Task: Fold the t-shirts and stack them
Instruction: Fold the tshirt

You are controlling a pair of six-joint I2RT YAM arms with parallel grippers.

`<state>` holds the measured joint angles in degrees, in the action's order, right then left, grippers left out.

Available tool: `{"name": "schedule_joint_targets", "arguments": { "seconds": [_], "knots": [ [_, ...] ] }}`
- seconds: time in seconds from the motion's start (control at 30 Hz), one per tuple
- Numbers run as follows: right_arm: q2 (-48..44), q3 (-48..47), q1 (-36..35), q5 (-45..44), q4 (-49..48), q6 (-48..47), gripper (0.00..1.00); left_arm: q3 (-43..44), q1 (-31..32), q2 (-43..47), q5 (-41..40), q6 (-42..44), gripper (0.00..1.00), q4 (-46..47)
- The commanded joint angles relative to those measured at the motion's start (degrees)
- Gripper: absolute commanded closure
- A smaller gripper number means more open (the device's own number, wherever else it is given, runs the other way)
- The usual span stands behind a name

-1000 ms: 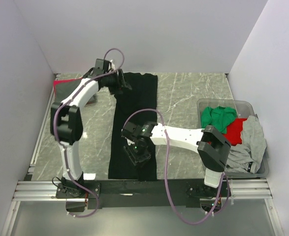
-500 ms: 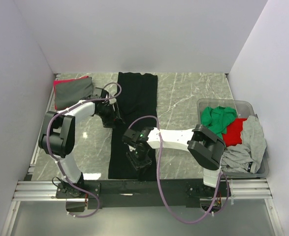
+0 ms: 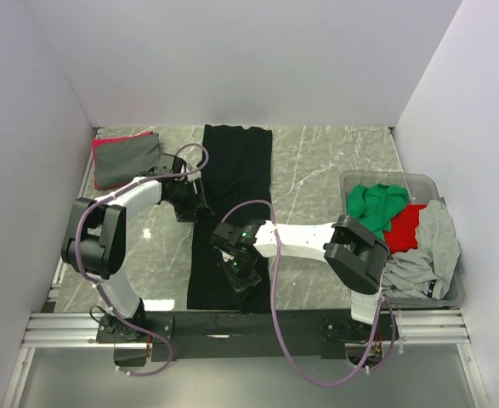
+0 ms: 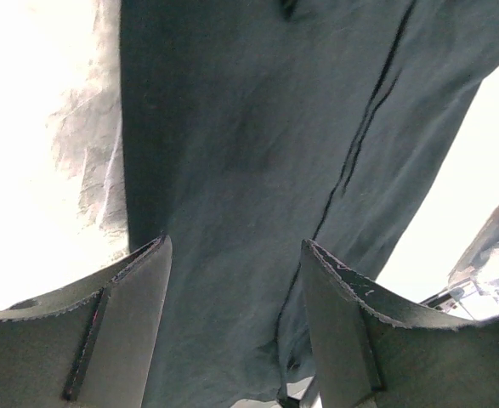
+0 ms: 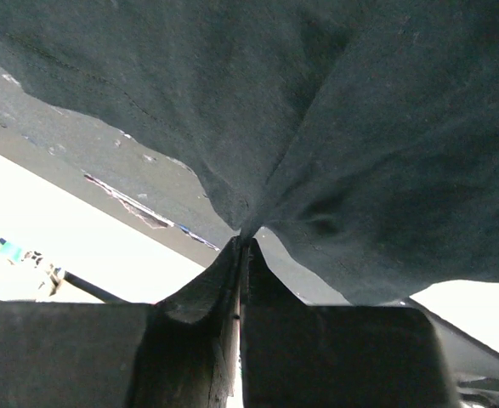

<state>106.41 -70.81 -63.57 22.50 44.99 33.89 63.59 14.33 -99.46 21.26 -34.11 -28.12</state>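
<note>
Black t-shirt (image 3: pixel 236 161) now pinched by right hand (image 5: pixel 242 245).

A grey marble-veined tabletop (image 3: pixel 334 170) sits boxed in by plain white panels — a back wall (image 3: pixel 249 59), left wall (image 3: pixel 19 170) and right wall (image 3: pixel 474 127) — under soft, even light. An aluminium rail (image 3: pixel 66 328) runs along its near edge.

free: table (image 3: pixel 317 170) between black t-shirt (image 3: pixel 236 157) and bin (image 3: pixel 377 175) | left arm (image 3: pixel 138 195) bars other side, clearance unclear

We see a white-shelled left arm (image 3: pixel 138 195) and right arm (image 3: pixel 304 239), black joints (image 3: pixel 355 253), looping mauve cables (image 3: pixel 272 289), perhaps a green wrist light (image 3: pixel 239 228).
</note>
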Motion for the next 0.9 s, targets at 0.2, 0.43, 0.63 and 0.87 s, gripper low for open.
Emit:
{"name": "schedule_joint_targets", "arguments": {
  "seconds": [0.2, 0.43, 0.63, 0.87],
  "knots": [
    [-4.02, -0.73, -0.77, -1.67, 4.66, 1.71, 1.00, -1.19, 0.26, 1.90, -0.51, 1.06, 0.33, 0.96],
    [-2.97, -4.51, -1.03, -2.11, 6.33, 0.65, 1.00, -1.89, 0.26, 1.81, -0.43, 1.06, 0.33, 1.31],
    [-0.24, -9.08, -1.29, -1.41, 6.95, -1.02, 1.00, -2.33, 0.26, 1.73, -1.04, 1.76, 0.33, 0.96],
    [1.96, -12.07, -1.47, 0.52, 8.71, -4.71, 0.71, -2.16, 0.26, 1.46, -1.22, 2.20, 0.33, 0.17]
  ]
}}
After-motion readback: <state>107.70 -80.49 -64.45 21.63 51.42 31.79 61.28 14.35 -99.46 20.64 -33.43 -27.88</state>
